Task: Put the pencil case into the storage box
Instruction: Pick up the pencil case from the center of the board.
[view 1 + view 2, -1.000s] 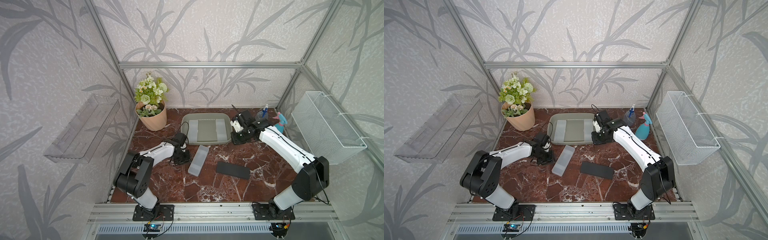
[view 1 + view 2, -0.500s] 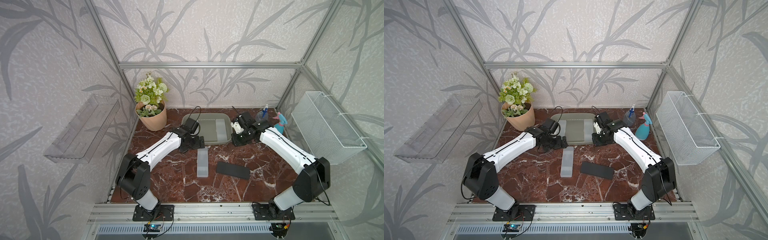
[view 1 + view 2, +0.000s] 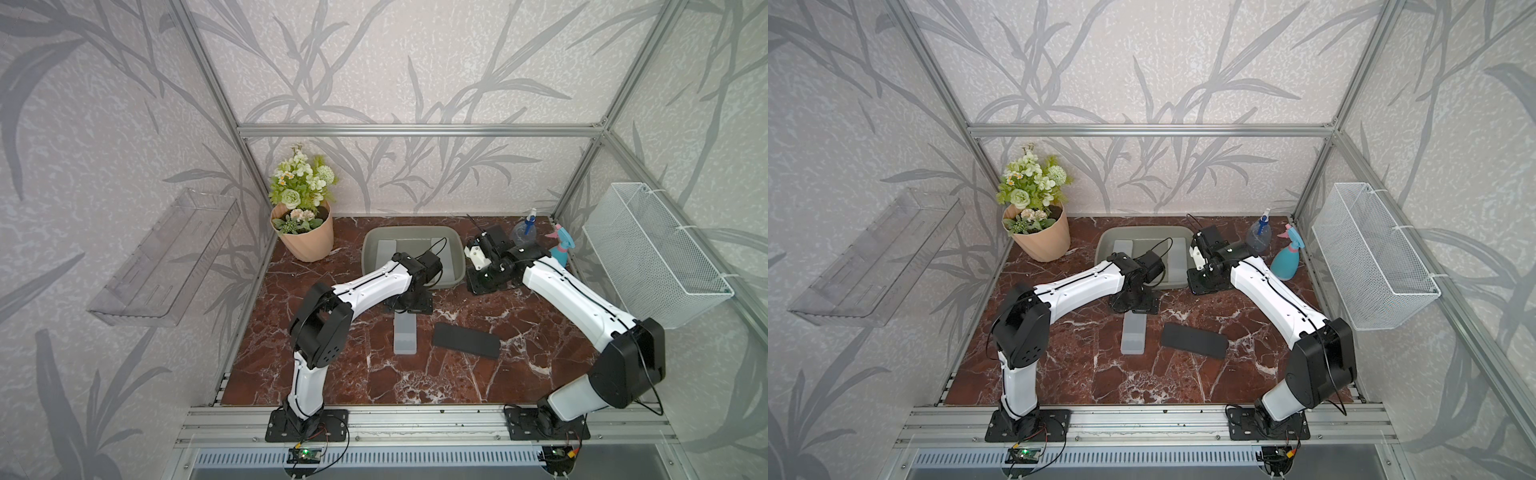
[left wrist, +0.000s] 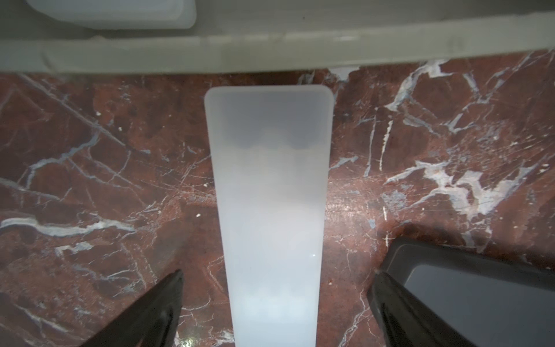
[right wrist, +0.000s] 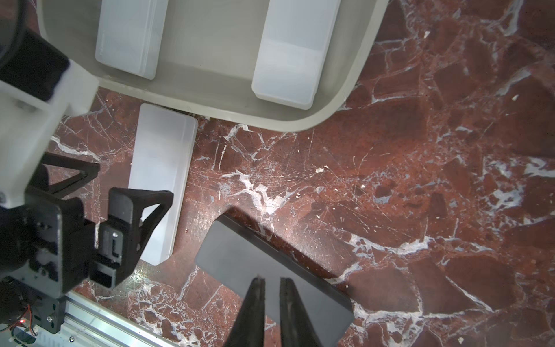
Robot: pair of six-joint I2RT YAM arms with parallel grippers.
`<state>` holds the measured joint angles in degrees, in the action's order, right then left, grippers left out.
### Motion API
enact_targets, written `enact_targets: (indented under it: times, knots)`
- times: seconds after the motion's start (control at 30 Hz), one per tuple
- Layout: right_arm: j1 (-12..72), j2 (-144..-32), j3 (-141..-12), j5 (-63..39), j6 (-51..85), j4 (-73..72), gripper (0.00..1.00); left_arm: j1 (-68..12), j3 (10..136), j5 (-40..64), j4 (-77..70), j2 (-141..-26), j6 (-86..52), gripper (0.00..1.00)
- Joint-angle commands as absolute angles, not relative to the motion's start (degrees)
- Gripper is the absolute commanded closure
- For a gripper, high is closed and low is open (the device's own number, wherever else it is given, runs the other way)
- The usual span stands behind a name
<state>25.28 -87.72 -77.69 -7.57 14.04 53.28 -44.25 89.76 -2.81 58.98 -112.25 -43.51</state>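
The left arm rises from its base at 7 o'clock, bends at the elbow and reaches toward 1 o'clock, wrist turned down. The left gripper [image 4: 277, 273] is spread wide, its fingers [image 4: 168, 288] standing either side of the frosted pencil case [image 3: 405, 336] without touching it. That case lies mid-table, lengthwise 12 to 6, just short of the storage box [image 3: 366, 257] at 12 o'clock. The right arm stretches from 5 toward 11 o'clock. The right gripper [image 5: 271, 281] is pressed nearly together and empty, above a black case [image 5: 240, 255].
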Motion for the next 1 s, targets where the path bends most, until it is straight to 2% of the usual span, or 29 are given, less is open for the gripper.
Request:
enact_targets:
  times: [0.0, 0.23, 0.53, 0.77, 0.9, 0.97]
  knots:
    - [24.5, -85.6, -76.1, -7.3, 12.6, 55.1, 0.84, -45.2, 89.6, -6.3, 61.5, -113.3, -46.0, 0.0]
    - [23.6, -84.4, -74.1, -7.0, 12.6, 55.3, 0.84, -45.3, 86.7, -6.0, 58.4, -115.4, -46.3, 0.01]
    - [23.0, -82.7, -72.1, -6.6, 12.5, 55.9, 0.84, -44.7, 81.5, -3.6, 52.3, -116.3, -46.0, 0.07]
    - [22.9, -82.4, -71.7, -6.4, 12.4, 56.1, 0.84, -44.6, 80.3, -2.3, 50.1, -115.9, -45.3, 0.21]
    - [22.8, -82.5, -71.8, -6.4, 12.5, 56.1, 0.84, -44.6, 79.6, -1.9, 49.7, -115.6, -44.8, 0.36]
    - [22.8, -82.5, -72.0, -6.3, 12.4, 56.0, 0.84, -44.5, 79.8, -2.4, 50.5, -115.0, -44.4, 0.4]
